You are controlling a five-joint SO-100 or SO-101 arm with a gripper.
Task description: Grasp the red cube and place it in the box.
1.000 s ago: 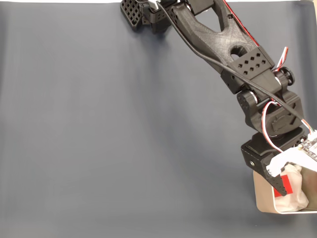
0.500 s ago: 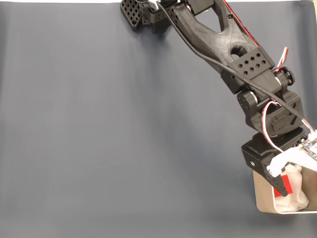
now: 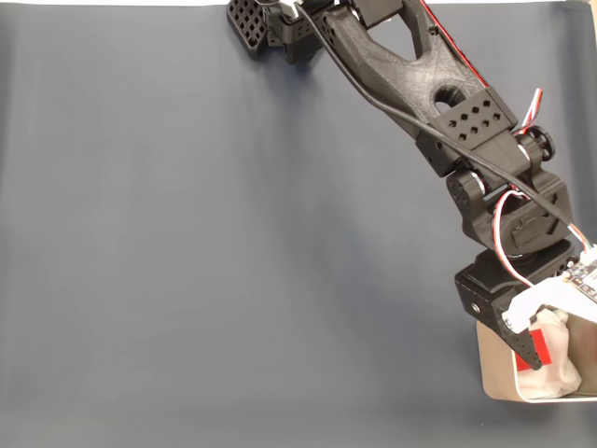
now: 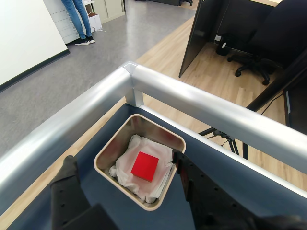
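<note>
Hand (image 4: pixel 125 165): black fingers spread, empty, poised above the box in the wrist view.
Red cube (image 4: pixel 145 166): lying on the white padding (image 4: pixel 127 165) inside the box (image 4: pixel 106 151), clear of both fingers.
Step, as judged: placement done; lift the hand straight up to avoid clipping the box's thin walls.
Worktop (image 3: pixel 233 252): dark grey.
Beyond: silver rail (image 4: pixel 192 103), office chair (image 4: pixel 254 62), a person's legs (image 4: pixel 79 19).

The black arm (image 3: pixel 466 121) reaches from the top edge to the lower right corner of the grey table (image 3: pixel 205 243). The tool (image 3: pixel 536 350) hangs over the box (image 3: pixel 494 378). The red cube (image 3: pixel 543 347) lies directly beneath the tool, on the white padding (image 3: pixel 555 378).
</note>
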